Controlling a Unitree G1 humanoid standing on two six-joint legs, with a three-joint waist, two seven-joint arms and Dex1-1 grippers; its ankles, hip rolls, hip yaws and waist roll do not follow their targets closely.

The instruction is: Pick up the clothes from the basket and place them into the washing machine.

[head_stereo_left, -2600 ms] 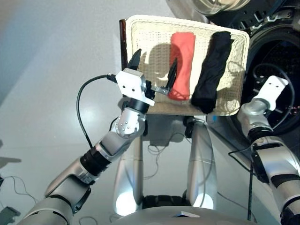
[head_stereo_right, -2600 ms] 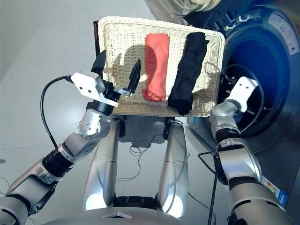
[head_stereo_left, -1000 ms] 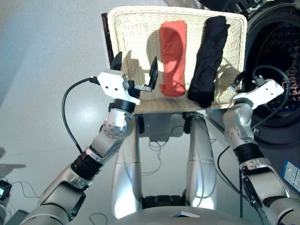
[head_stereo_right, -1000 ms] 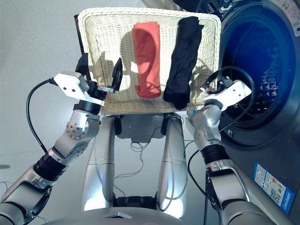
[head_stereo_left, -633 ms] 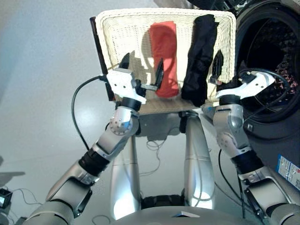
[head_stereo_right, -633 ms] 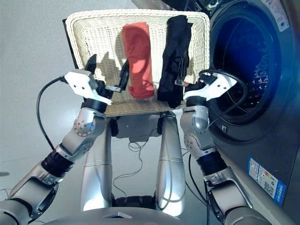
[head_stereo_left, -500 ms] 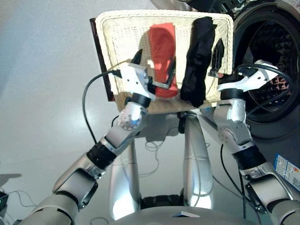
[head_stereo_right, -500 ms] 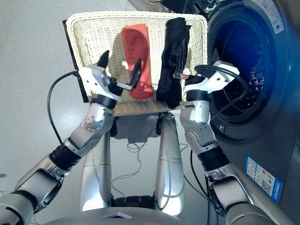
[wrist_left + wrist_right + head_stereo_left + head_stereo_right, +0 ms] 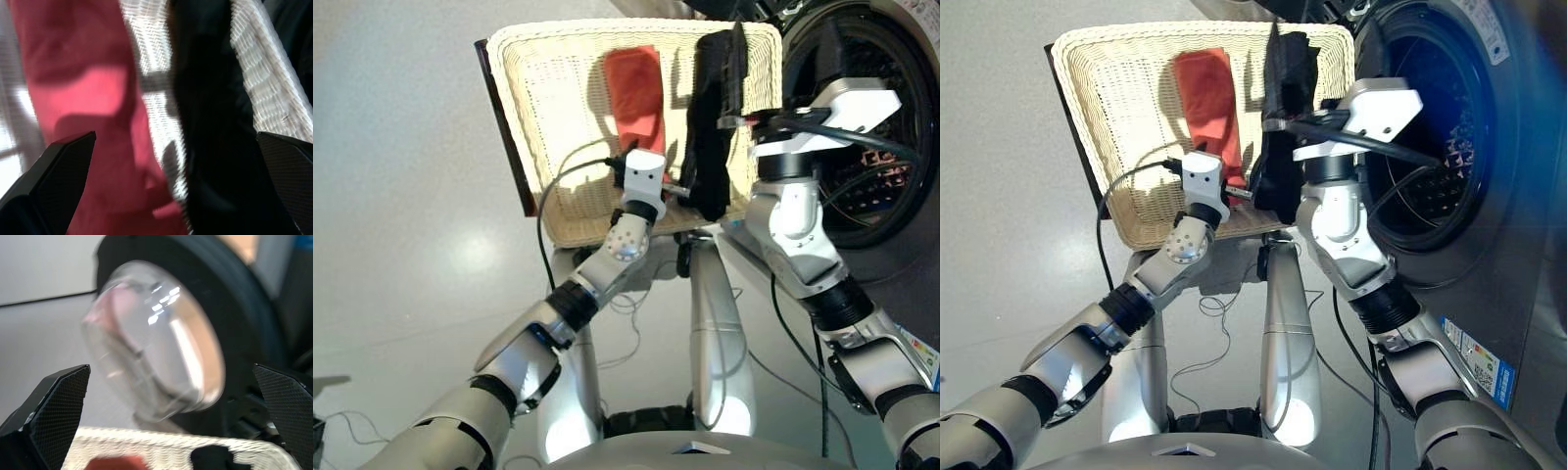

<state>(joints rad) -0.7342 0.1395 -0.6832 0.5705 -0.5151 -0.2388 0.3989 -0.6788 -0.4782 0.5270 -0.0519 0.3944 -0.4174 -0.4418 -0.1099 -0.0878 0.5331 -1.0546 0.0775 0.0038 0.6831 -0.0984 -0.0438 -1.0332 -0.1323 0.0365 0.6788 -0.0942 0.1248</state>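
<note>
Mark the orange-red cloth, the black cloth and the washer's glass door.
orange-red cloth [image 9: 634,86]: left eye view, its middle.
black cloth [image 9: 707,147]: left eye view, mid-length.
glass door [image 9: 156,340]: right wrist view, centre of pane.

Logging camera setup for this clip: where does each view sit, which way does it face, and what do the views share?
Left and right eye views: on the head, looking down over both arms at the basket, orange-red roll, black roll and washing machine.
Left wrist view: on the left arm, facing the two rolls in the basket close up; open left pincer fingers at the corners.
Right wrist view: on the right arm, facing the glass porthole door beyond the basket rim; open right pincer.
Shared: all four views show the basket and both rolls.
</note>
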